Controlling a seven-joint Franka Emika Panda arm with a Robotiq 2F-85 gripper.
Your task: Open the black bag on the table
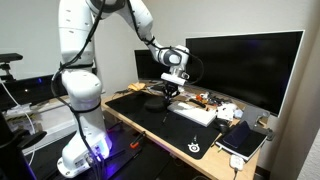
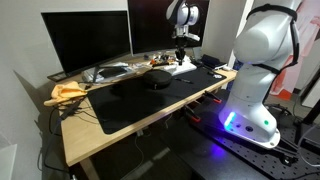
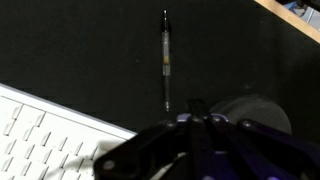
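Note:
The black bag [image 3: 255,112] is a small, low, soft pouch lying on the black mat of the table [image 2: 118,137]. It also shows in both exterior views [image 1: 153,103] [image 2: 157,80]. My gripper [image 3: 198,112] hovers above the mat just beside the bag, between it and the white keyboard [image 3: 40,140]. Its fingers are pressed together, and I see nothing clearly held between them. The gripper also shows in both exterior views [image 1: 170,93] [image 2: 181,57]. The bag's opening does not show.
A pen [image 3: 166,60] lies on the mat beyond the fingertips. Two monitors [image 1: 240,65] stand at the back of the desk. A dark notebook [image 1: 243,140] lies near the keyboard [image 1: 193,113]. Cluttered items [image 2: 130,68] and a yellow cloth [image 2: 68,92] sit along the back.

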